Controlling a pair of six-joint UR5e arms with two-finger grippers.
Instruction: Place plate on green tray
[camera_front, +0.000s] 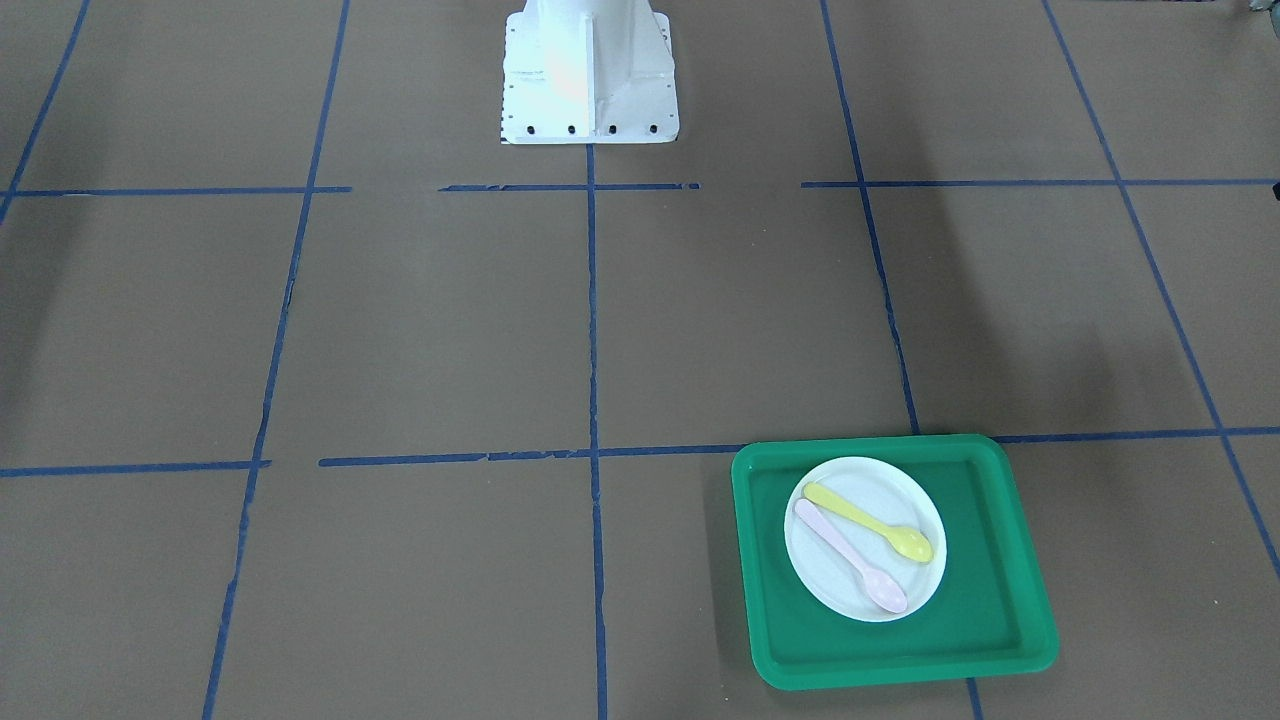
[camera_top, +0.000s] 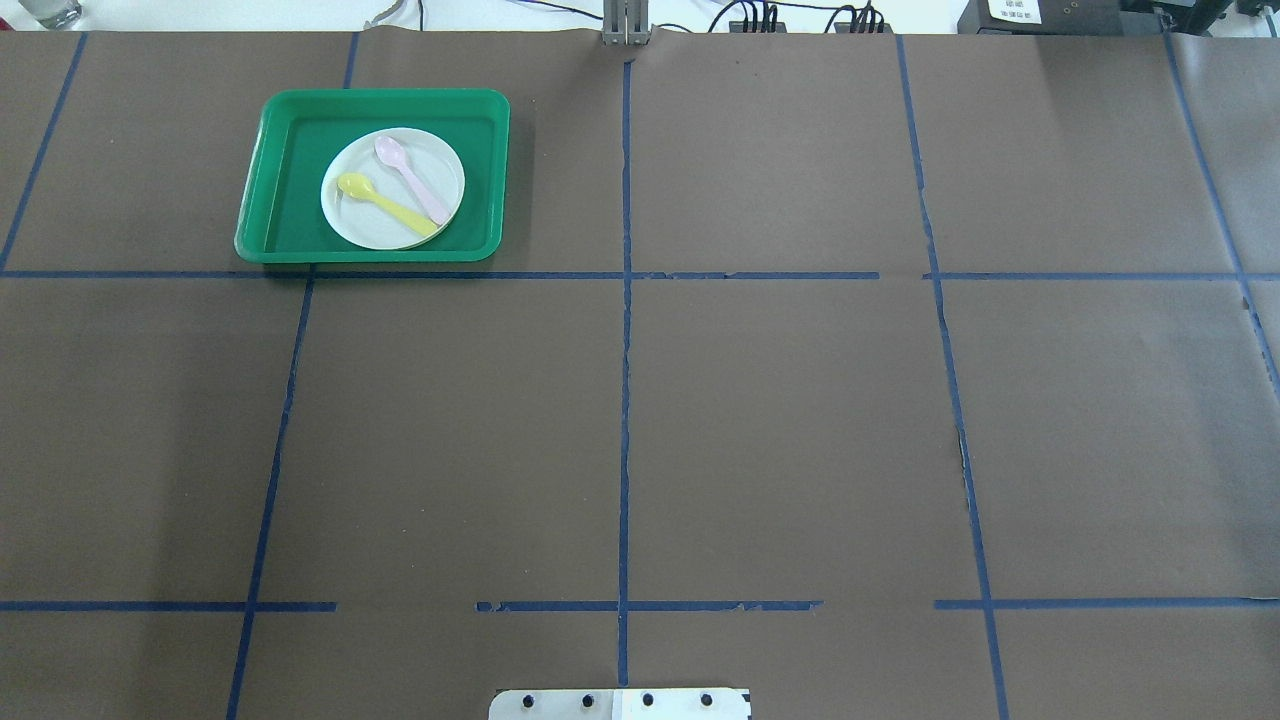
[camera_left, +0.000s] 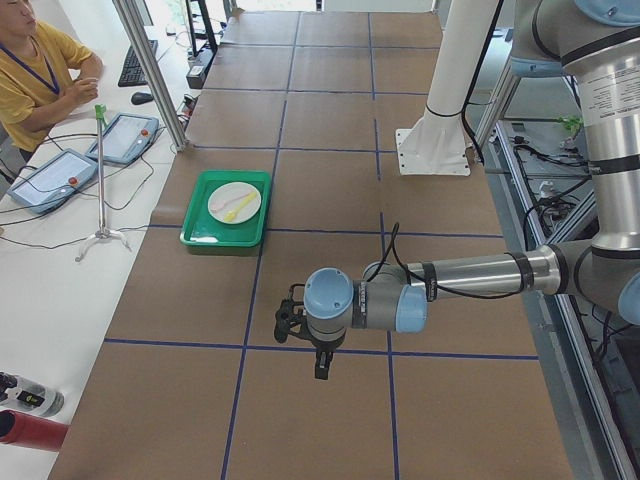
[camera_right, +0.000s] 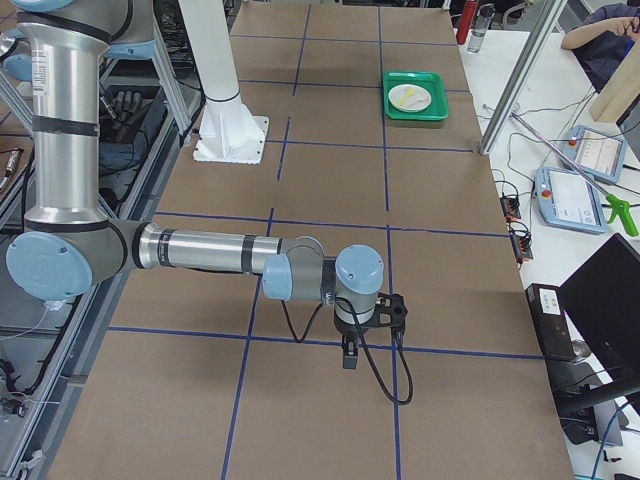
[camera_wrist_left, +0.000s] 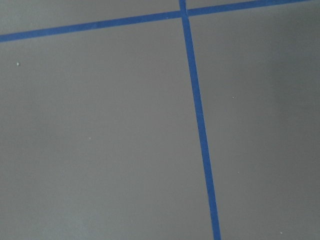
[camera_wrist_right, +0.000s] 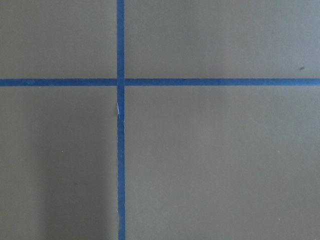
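Note:
The small white plate (camera_front: 895, 495) lies inside the green tray (camera_front: 1000, 560), with a yellow spoon (camera_front: 870, 523) and a pink spoon (camera_front: 850, 558) resting on it. The overhead view shows the plate (camera_top: 435, 165) in the tray (camera_top: 290, 150) at the far left. My left gripper (camera_left: 322, 368) hangs over bare table far from the tray, and I cannot tell if it is open. My right gripper (camera_right: 348, 360) hangs over bare table at the other end, and I cannot tell its state. Both wrist views show only brown table and blue tape.
The robot's white base (camera_front: 588, 75) stands at the table's middle edge. Blue tape lines (camera_top: 625, 400) grid the brown table cover. An operator (camera_left: 35, 75) sits beside the table with control pendants (camera_left: 50, 175) and a thin stand (camera_left: 100, 180) close to the tray.

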